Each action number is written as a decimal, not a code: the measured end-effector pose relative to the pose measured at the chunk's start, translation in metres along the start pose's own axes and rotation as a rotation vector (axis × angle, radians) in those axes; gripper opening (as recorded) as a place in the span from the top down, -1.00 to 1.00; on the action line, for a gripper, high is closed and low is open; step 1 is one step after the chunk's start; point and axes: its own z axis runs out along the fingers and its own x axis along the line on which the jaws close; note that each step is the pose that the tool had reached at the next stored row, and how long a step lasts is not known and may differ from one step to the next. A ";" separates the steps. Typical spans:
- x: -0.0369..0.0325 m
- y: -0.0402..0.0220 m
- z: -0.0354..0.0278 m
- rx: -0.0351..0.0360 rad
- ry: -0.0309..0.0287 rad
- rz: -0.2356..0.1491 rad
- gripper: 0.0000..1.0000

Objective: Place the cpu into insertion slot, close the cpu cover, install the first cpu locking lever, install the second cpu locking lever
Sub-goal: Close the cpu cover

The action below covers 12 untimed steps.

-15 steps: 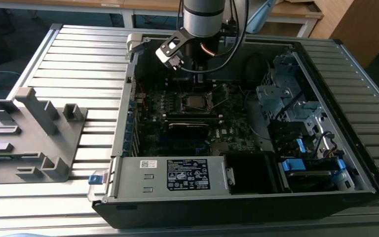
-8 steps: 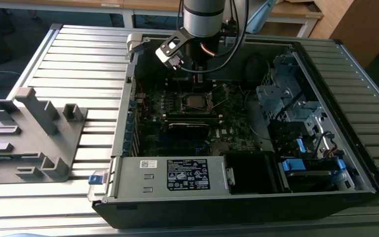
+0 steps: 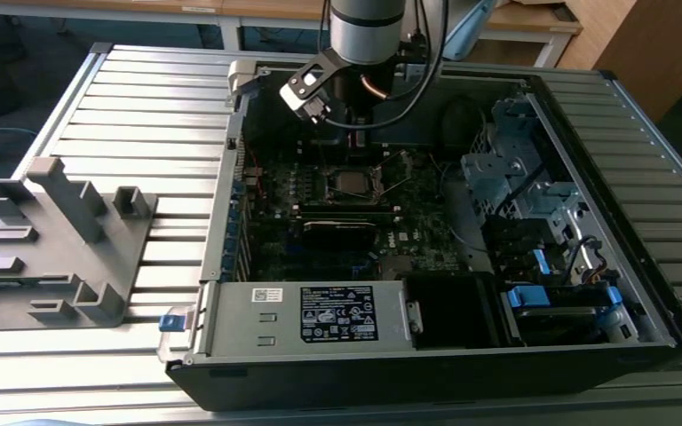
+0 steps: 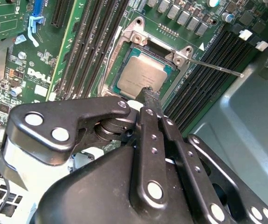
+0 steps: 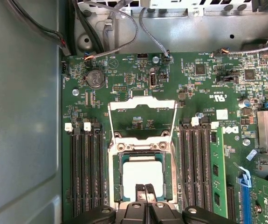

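The cpu (image 4: 145,75) is lying flat in its socket (image 4: 134,35) on the green board (image 5: 194,93), a small square chip with a dull grey metal top that is carrying faint print too small to read. The cpu cover (image 5: 142,104), a thin silvery frame with an open window, is standing swung back off the socket. The claw (image 5: 146,189) is hovering over one edge of the chip with its two black fingers (image 5: 140,192) pressed together and pinching nothing; whether the tips are touching the metal is hard to tell. A thin locking lever (image 4: 217,66) is sticking out past the socket's corner. In the exterior view the arm (image 3: 365,31) is reaching down at twelve o'clock of the open computer case (image 3: 217,231), which is sitting on a slatted counter (image 3: 152,115); a white label (image 3: 338,312) with black print is showing at six o'clock, and a grey plastic stand (image 3: 57,240) is resting at nine o'clock. The claw's black links (image 4: 152,154) are hiding part of the board in the second wrist view.
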 end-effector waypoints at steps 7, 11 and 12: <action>0.0001 0.0003 -0.0049 0.0000 0.0001 0.000 0.80; 0.0001 0.0003 -0.0049 -0.0002 0.0003 0.000 0.80; 0.0001 0.0003 -0.0050 -0.0001 0.0002 0.000 0.80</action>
